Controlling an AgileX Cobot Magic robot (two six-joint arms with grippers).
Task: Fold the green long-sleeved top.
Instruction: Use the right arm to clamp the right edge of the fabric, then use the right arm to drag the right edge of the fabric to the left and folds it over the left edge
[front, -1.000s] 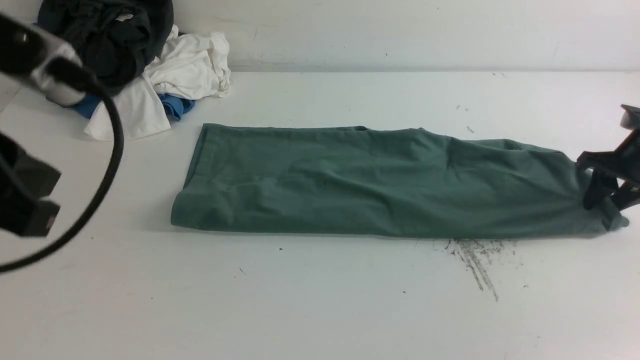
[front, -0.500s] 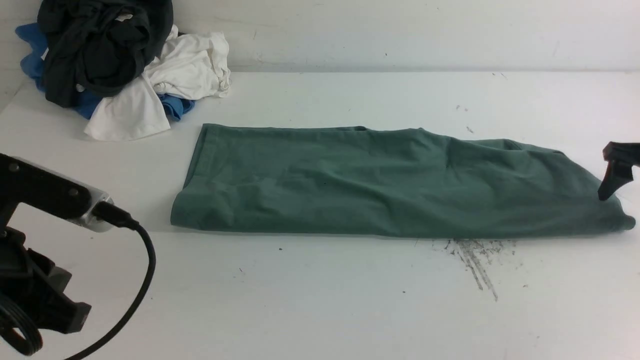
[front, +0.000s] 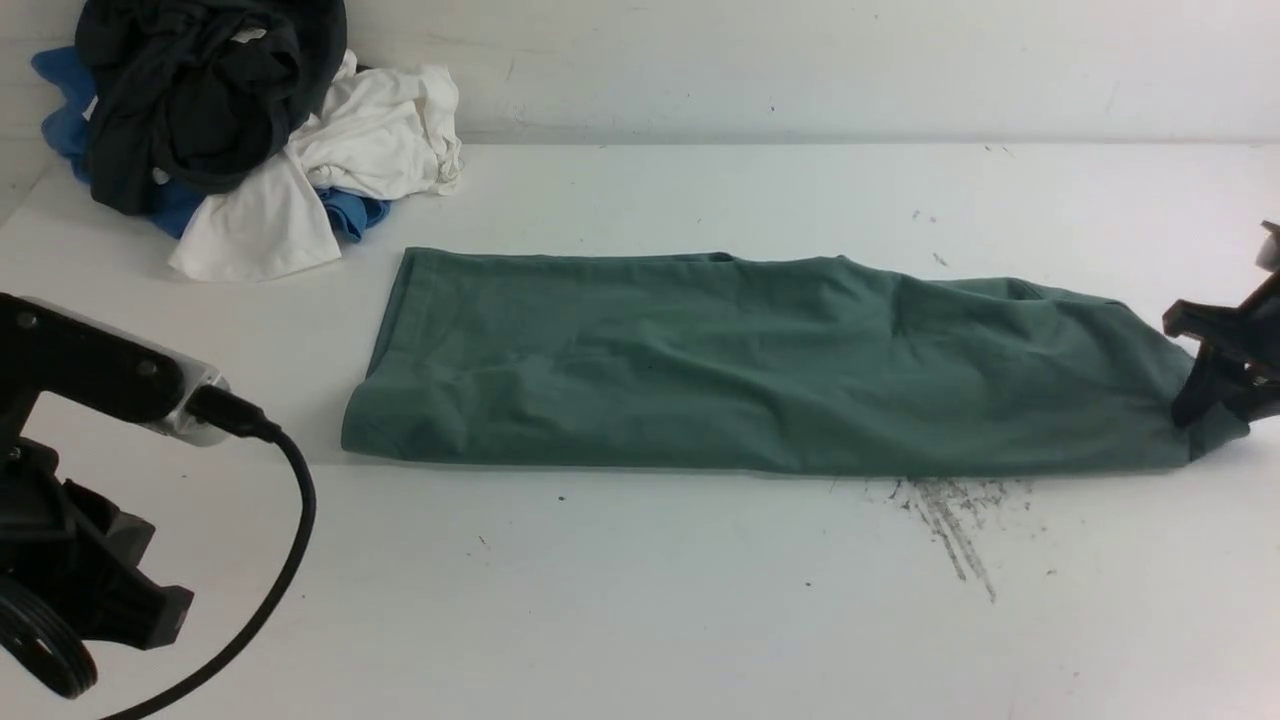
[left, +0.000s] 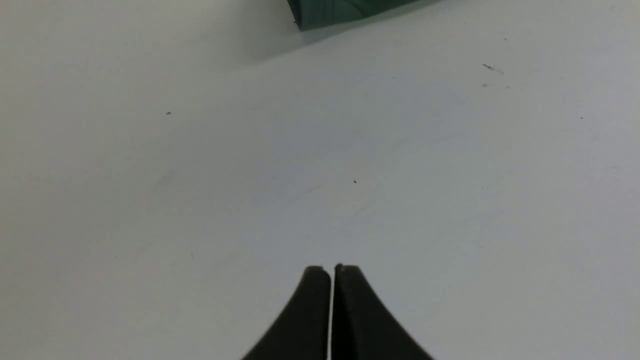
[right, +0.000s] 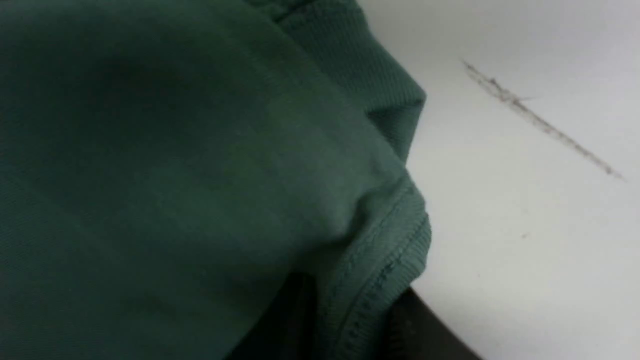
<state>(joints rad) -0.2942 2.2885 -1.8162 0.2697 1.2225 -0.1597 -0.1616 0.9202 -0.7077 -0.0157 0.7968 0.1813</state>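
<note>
Currently green top (front: 760, 370) lies on the white table (front: 640, 620), folded into a long band running left to right. Right claw (front: 1205, 412) sits at its right end, pinched on the ribbed edge with cloth bunched between the jaws. Left claw (left: 332, 272) is closed tight and empty over bare table, apart from the top's corner. Black, white and blue clothes (front: 230, 130) are heaped far left
</note>
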